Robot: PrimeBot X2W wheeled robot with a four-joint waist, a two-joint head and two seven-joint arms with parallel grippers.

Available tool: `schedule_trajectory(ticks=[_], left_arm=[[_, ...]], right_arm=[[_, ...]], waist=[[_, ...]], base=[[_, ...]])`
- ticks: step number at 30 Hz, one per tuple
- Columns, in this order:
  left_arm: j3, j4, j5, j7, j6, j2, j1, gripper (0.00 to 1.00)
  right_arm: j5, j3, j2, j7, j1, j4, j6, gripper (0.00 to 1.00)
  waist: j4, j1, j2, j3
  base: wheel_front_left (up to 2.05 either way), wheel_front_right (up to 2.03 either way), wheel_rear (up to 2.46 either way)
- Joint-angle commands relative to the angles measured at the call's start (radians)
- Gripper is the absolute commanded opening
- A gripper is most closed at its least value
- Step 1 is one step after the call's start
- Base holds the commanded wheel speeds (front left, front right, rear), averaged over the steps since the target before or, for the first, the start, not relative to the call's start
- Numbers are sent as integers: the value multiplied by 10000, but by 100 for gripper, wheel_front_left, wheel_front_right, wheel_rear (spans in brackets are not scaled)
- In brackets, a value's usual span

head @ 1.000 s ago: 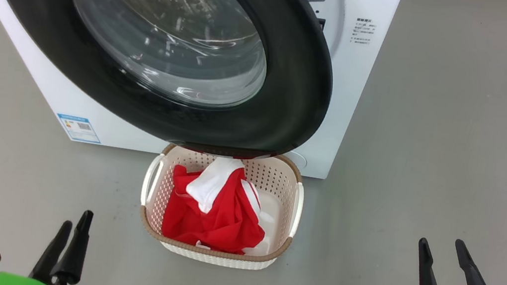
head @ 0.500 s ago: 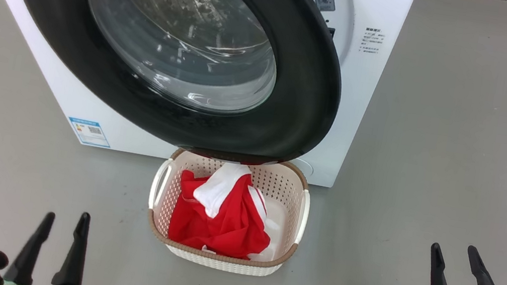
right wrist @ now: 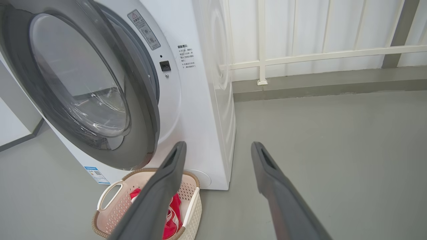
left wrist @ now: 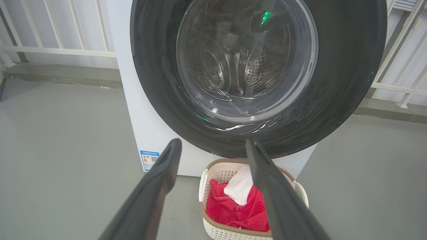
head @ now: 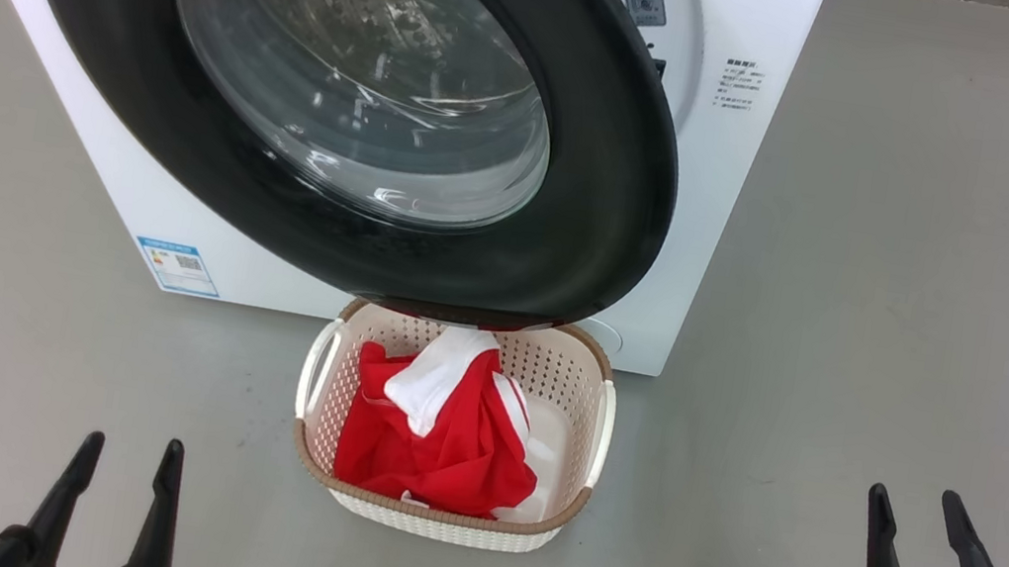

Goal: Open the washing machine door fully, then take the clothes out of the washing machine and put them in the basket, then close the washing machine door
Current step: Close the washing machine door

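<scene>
A red garment with white trim [head: 449,455] is heaped in a cream perforated plastic basket [head: 439,524] beneath an ajar round black-ringed glass door [head: 607,199]; left pincer [head: 133,441] and right pincer [head: 915,493] are spread, empty.

Grey floor [head: 914,285] — white washing machine [head: 694,232] and, just before it, cream basket [head: 429,522]

The washing machine door [head: 345,80] overhangs the basket's [head: 429,519] far rim; nearer part open.

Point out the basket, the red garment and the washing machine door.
basket [head: 428,524]: head view, front wall.
red garment [head: 438,459]: head view, middle of the red fabric.
washing machine door [head: 611,170]: head view, black ring.
</scene>
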Motion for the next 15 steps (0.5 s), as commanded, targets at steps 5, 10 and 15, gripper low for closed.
schedule_trajectory(ticks=[5, 10, 15], left_arm=[[383, -174, 139, -122, -56, 15, -68, 100], [389, -222, 164, -122, -56, -15, -113, 100], [300, -223, 159, -122, -56, -52, -93, 100]], right_arm=[[56, 166, -90, -65, 44, -233, 63, 100], [65, 167, -99, -65, 48, -246, 63, 100], [172, 296, -93, -65, 40, -297, 63, 37]], waist=[[0, 0, 0, -7], [39, 0, 0, -56], [138, 0, 0, -108]], base=[[0, 0, 0], [0, 0, 0], [0, 0, 0]])
